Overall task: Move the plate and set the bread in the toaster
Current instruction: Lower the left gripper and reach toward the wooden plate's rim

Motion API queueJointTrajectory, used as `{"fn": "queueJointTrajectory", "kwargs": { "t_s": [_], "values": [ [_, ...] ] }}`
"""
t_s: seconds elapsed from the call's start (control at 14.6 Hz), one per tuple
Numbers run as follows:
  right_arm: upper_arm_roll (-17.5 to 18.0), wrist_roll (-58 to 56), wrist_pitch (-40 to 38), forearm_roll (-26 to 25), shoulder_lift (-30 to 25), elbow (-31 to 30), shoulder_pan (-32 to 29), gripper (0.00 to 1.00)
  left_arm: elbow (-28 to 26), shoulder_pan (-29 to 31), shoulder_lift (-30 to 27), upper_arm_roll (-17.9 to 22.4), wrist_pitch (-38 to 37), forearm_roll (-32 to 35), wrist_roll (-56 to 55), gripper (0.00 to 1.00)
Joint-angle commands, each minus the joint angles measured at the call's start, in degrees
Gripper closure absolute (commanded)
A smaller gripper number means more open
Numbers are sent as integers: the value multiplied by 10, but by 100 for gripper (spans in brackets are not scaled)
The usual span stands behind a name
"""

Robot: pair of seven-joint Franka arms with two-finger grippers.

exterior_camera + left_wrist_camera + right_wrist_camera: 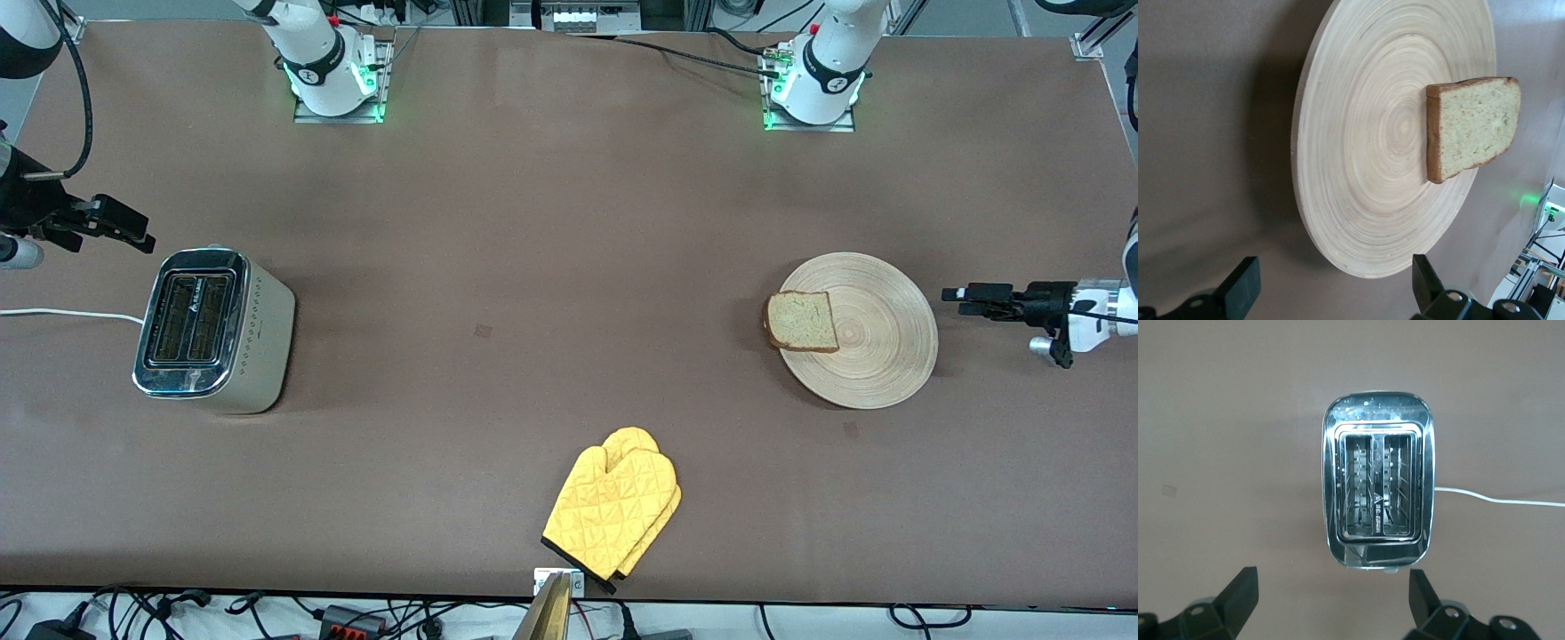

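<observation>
A round bamboo plate (876, 342) lies toward the left arm's end of the table. One slice of bread (802, 321) rests on it, overhanging the rim on the side toward the toaster. My left gripper (949, 294) hovers open just off the plate's rim, on the side away from the toaster; in the left wrist view the plate (1365, 167) and bread (1475, 127) lie ahead of its spread fingers (1241, 287). The cream toaster (213, 331) stands toward the right arm's end, both slots empty. My right gripper (142, 238) is open and holds nothing above the table beside the toaster (1377, 497).
A pair of yellow oven mitts (615, 507) lies close to the table edge nearest the front camera. The toaster's white cord (67, 313) trails off the right arm's end of the table. Bare brown tabletop lies between toaster and plate.
</observation>
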Motion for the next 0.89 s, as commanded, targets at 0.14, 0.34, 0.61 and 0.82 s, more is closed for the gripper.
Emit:
{"fn": "queueJointTrajectory", "kwargs": {
  "t_s": [0.14, 0.34, 0.61, 0.82],
  "values": [
    [3, 6, -9, -1, -5, 3, -3, 0, -43, 4, -9, -1, 27, -35, -5, 0],
    [3, 6, -8, 0, -5, 3, -3, 0, -46, 5, 3, -1, 27, -54, -21, 0],
    [3, 6, -8, 1, -6, 3, -2, 0, -46, 4, 9, -1, 28, -63, -42, 5],
    [3, 6, -7, 1, -6, 3, -2, 0, -46, 4, 9, -1, 28, -66, -69, 17]
  ]
}}
